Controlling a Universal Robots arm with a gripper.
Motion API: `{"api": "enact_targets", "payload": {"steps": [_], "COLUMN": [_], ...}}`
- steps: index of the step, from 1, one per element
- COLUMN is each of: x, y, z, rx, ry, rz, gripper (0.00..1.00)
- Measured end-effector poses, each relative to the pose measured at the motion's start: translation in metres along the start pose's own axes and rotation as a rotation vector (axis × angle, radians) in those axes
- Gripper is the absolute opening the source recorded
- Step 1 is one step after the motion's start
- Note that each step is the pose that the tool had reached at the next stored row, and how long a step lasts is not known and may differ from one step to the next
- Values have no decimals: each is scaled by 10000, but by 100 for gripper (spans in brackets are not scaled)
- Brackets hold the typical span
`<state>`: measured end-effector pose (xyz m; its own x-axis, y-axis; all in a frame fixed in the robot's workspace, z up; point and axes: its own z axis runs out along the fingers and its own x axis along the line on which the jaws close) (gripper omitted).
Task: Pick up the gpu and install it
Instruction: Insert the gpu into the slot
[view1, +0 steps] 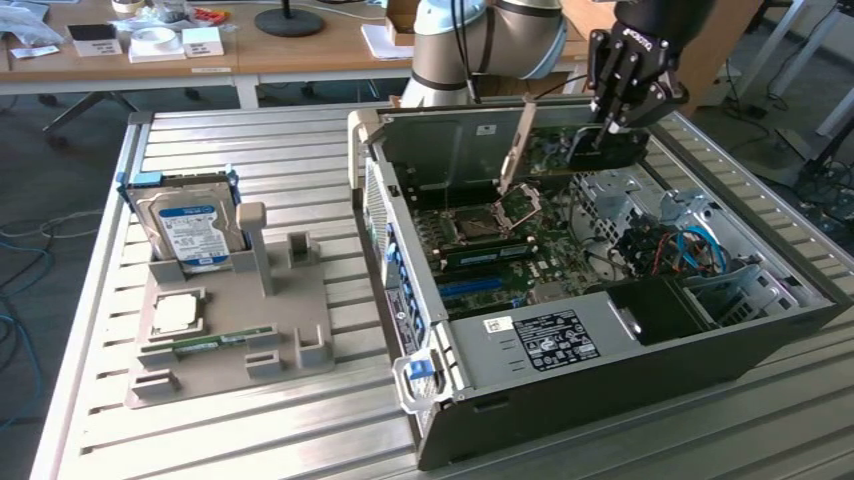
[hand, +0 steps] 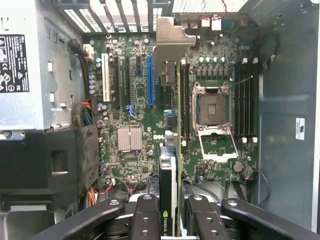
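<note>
While it hung over the open computer case (view1: 601, 390), the gpu (view1: 603, 150) (hand: 169, 175) was clamped in the end effector (view1: 617, 125) (hand: 171, 200). The fingers (hand: 146, 215) were drawn partway together, one pressed on each flat face of the card. In the exterior view the card sat directly below the fingertips, at the far end of the case and towards the exterior view's right.

From the wrist view it was seen edge-on. Its long axis ran straight away from the fingers, with the black cooler on one face and the thin green board edge on the other. The silvery end bracket (hand: 172, 42) was at the end farthest from the grip, pointing towards the motherboard (hand: 132, 105) and the slotted case wall beyond. That axis lay parallel with the blue expansion slot (hand: 150, 80) and fell between it and the open CPU socket (hand: 212, 110).

The case lay on its side on the slatted metal worktop (view1: 200, 445), its power supply (view1: 561, 335) at the near end. Well apart, towards the exterior view's left, a grey holder (view1: 254, 300) carried an upright hard drive (view1: 190, 228), a processor (view1: 176, 313) and a RAM stick (view1: 214, 343).
</note>
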<state>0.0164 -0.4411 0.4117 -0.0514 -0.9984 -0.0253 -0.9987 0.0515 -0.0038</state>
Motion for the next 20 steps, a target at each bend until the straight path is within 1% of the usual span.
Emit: {"api": "enact_targets", "payload": {"steps": [6, 13, 20], "x": [5, 5, -2], "y": [93, 125, 210], "z": [-1, 0, -1], "rx": [14, 14, 25], "ry": [0, -1, -1], "rz": [0, 0, 0], "gripper": [27, 27, 27]}}
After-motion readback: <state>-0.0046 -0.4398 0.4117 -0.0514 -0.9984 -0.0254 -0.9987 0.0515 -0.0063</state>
